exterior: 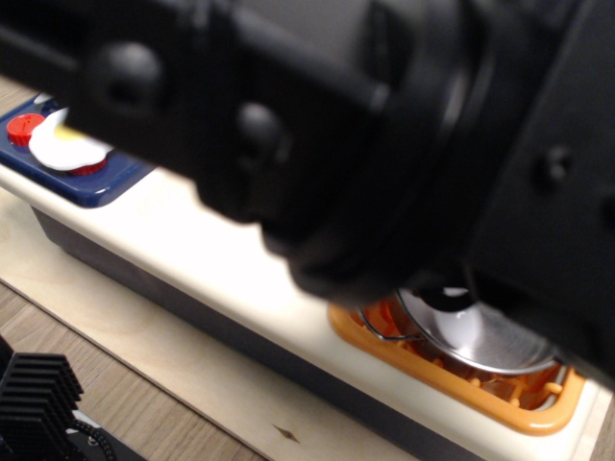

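Note:
A large black, blurred mass of the robot arm (384,144) fills most of the view, close to the camera. It hides the sink basin, the faucet and most of the stove. The gripper's fingers are not visible. Below the arm, part of a steel pot (480,331) shows inside an orange dish rack (452,379) at the lower right. At the far left, a fried egg toy (62,149) and a red knob (24,125) sit on the dark blue stove top (106,182).
The cream front rim of the toy sink unit (192,259) runs diagonally across a light wooden board (144,375). A black ribbed object (34,408) sits at the bottom left corner.

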You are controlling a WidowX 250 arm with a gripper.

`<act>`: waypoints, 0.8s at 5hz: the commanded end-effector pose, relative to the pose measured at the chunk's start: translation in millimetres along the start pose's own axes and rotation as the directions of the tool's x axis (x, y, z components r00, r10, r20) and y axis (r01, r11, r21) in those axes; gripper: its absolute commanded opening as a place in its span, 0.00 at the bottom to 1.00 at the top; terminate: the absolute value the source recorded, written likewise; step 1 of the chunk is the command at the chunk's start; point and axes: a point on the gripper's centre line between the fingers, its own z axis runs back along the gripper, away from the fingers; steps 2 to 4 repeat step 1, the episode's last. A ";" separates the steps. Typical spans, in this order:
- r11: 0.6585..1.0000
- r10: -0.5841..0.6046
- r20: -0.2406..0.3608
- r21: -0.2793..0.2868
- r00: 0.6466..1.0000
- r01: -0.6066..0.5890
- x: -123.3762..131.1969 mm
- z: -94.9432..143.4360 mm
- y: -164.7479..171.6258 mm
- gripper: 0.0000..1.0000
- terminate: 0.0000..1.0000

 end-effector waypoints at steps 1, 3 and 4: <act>0.999 0.016 0.020 -0.035 1.000 -0.015 10.2 4.8 -3.4 1.00 1.00; 0.999 0.016 0.020 -0.035 1.000 -0.015 10.2 4.8 -3.4 1.00 1.00; 0.999 0.016 0.020 -0.035 1.000 -0.015 10.2 4.8 -3.4 1.00 1.00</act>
